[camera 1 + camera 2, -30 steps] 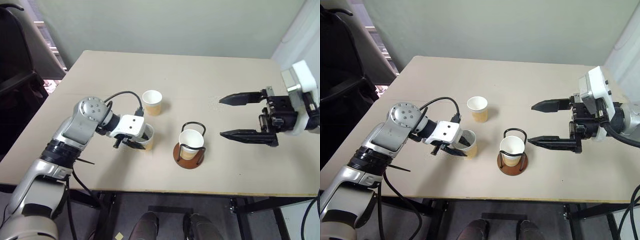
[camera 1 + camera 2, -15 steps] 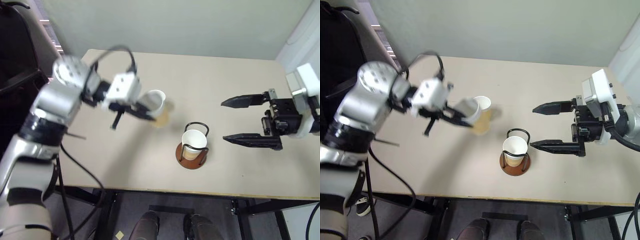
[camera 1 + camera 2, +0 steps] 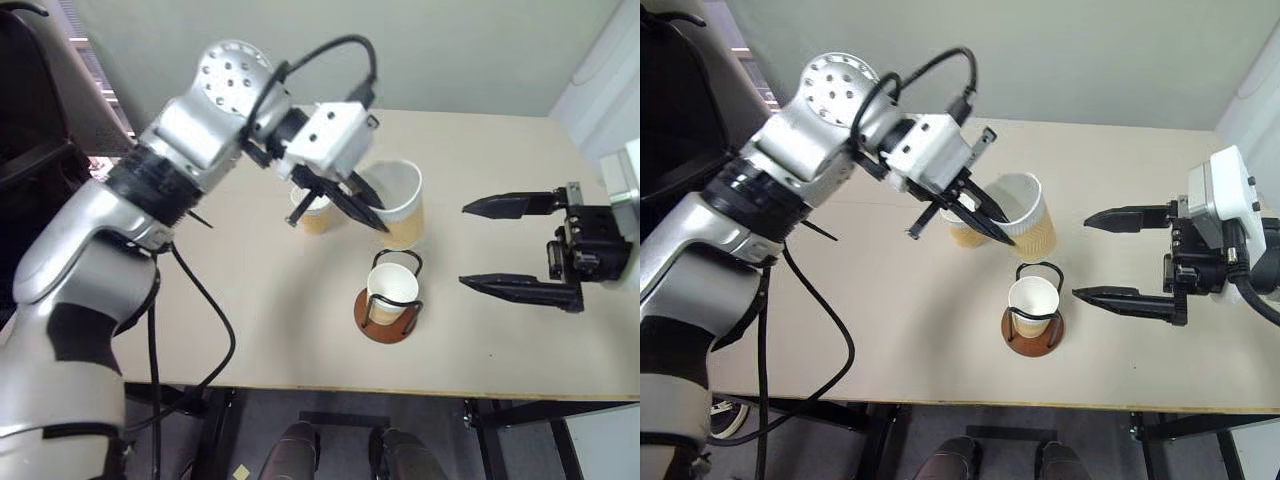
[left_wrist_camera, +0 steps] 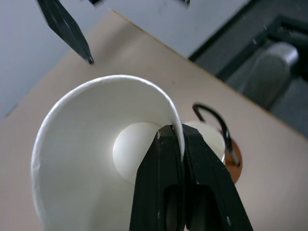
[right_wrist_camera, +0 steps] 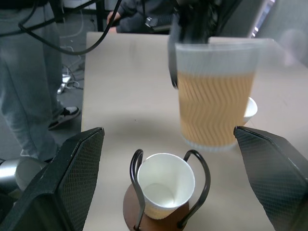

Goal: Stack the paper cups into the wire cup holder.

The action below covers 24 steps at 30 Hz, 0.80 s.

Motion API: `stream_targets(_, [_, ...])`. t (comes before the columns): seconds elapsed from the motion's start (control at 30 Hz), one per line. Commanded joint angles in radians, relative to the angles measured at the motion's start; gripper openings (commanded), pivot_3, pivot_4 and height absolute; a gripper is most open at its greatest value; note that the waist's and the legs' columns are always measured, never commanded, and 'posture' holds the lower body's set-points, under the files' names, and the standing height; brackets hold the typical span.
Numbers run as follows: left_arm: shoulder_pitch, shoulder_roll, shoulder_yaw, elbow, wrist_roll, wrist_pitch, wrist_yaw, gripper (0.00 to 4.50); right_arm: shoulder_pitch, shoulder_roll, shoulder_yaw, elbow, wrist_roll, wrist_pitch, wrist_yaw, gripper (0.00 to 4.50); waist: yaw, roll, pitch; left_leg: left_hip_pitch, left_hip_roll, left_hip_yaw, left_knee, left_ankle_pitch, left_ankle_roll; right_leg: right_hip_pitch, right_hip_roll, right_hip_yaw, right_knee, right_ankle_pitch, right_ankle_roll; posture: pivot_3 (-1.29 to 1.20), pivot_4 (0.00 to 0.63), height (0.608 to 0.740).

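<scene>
Pinching a paper cup's (image 3: 398, 203) rim, the left gripper's (image 3: 365, 208) jaws are clamped; right gripper's (image 3: 512, 247) jaws gape wide, empty.

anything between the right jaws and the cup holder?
No. In the left eye view, bare table separates the open right gripper from the wire cup holder, which already holds one paper cup.

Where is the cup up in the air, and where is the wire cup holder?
Held paper cup (image 3: 404, 205), left eye view, on its tan side wall.
Wire cup holder (image 3: 375, 331), left eye view, on its brown base.
</scene>
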Motion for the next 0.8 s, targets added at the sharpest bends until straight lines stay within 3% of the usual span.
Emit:
stream_targets(0.03, [-0.041, -0.018, -0.039, 0.019, -0.014, -0.083, -0.038, 0.04, 0.014, -0.016, -0.064, -0.044, 0.035, 0.009, -0.046, 4.50, 0.000, 0.000, 0.000, 0.000, -0.001, 0.002, 0.001, -0.002, 0.001, 0.000, 0.000, 0.000, 0.000, 0.000, 0.001, 0.00, 0.150, 0.740])
stream_targets(0.33, [-0.022, -0.034, -0.133, -0.053, -0.077, -0.105, -0.038, 0.04, 0.089, -0.029, -0.132, -0.095, 0.072, 0.027, -0.107, 4.50, 0.005, 0.000, 0.000, -0.006, -0.001, 0.003, 0.006, -0.009, 0.005, -0.001, -0.001, 0.001, -0.001, -0.002, 0.007, 0.00, 0.150, 0.740])
stream_targets(0.63, [0.025, -0.124, -0.133, -0.001, 0.048, -0.142, -0.038, 0.04, 0.122, -0.042, -0.163, -0.111, 0.092, 0.029, -0.137, 4.50, 0.007, 0.001, 0.000, -0.005, -0.001, 0.004, 0.015, -0.012, 0.008, 0.000, -0.001, 0.003, 0.000, -0.003, 0.008, 0.00, 0.150, 0.740])
stream_targets(0.73, [0.039, -0.144, -0.123, 0.006, 0.085, -0.149, -0.038, 0.70, 0.143, -0.046, -0.179, -0.116, 0.096, 0.032, -0.144, 4.50, 0.007, 0.001, 0.000, -0.003, -0.001, 0.005, 0.014, -0.013, 0.009, 0.001, -0.001, 0.003, 0.002, -0.003, 0.008, 0.00, 0.150, 0.740])
stream_targets(0.8, [0.043, -0.150, -0.135, 0.023, 0.126, -0.175, -0.038, 1.39, 0.149, -0.050, -0.187, -0.117, 0.101, 0.031, -0.146, 4.50, 0.007, 0.001, 0.000, -0.002, -0.001, 0.005, 0.014, -0.013, 0.009, 0.002, -0.001, 0.003, 0.002, -0.003, 0.008, 0.00, 0.150, 0.740])
